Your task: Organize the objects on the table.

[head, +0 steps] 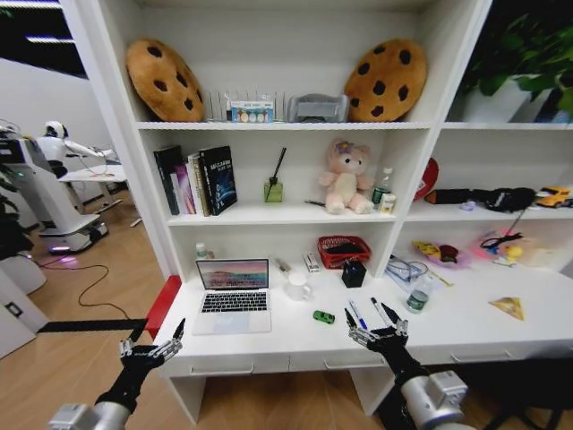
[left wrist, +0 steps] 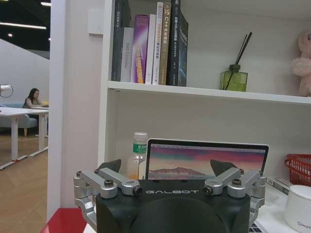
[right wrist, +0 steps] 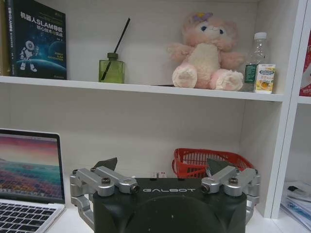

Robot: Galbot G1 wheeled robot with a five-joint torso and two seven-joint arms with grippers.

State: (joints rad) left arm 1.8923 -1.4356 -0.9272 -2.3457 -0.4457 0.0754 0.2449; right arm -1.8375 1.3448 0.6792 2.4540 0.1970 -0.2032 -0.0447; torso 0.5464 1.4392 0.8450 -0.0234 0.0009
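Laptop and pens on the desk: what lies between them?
In the head view, a green toy car sits on the desk between the laptop and the pens; the white mug stands farther back.

Bright, even indoor light with soft shadows. The head view bows strongly at its edges. Wrist views are sharp.

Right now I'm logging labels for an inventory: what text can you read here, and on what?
"GALBOT": left gripper housing.
"GALBOT": right gripper housing.
"SLAM", among Chinese characters: dark book cover.
Book spines, bottle label, mug lettering, small carton: too small to read.
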